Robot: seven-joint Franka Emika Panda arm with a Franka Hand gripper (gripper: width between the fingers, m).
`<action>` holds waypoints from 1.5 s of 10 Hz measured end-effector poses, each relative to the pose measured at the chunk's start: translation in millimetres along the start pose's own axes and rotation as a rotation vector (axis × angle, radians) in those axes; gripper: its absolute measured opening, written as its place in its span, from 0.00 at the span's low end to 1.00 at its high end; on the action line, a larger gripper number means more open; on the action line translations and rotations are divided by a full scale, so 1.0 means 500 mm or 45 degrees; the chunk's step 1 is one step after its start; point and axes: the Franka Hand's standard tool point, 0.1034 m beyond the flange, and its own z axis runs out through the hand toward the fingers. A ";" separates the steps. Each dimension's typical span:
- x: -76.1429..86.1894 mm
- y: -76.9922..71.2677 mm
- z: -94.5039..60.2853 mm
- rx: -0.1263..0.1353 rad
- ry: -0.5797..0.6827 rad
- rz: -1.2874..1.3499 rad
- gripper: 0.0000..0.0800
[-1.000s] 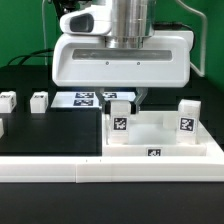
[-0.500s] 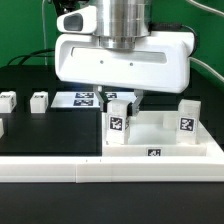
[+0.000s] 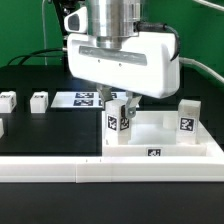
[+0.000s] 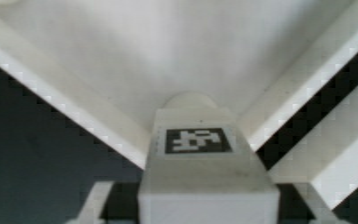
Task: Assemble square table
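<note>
**White housing, silver wrist**

The gripper [image 3: 120, 101] has a broad, white, round-cornered housing [image 3: 120, 62]. Above it is a silvery grey cylinder [image 3: 110, 15]. Beside that is a small white camera block [image 3: 73, 20] with a dark lens window. The fingers [image 4: 98, 204] look pale grey.

The top of the leg [image 3: 119, 124] shows between the fingers; wrist view is blurred.

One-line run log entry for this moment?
tool: shut on near leg | near leg: upright at table top corner | second leg: upright, exterior view's right | loose legs: three, exterior view's left
</note>
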 end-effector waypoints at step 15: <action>-0.001 0.009 0.007 0.001 -0.016 -0.732 0.81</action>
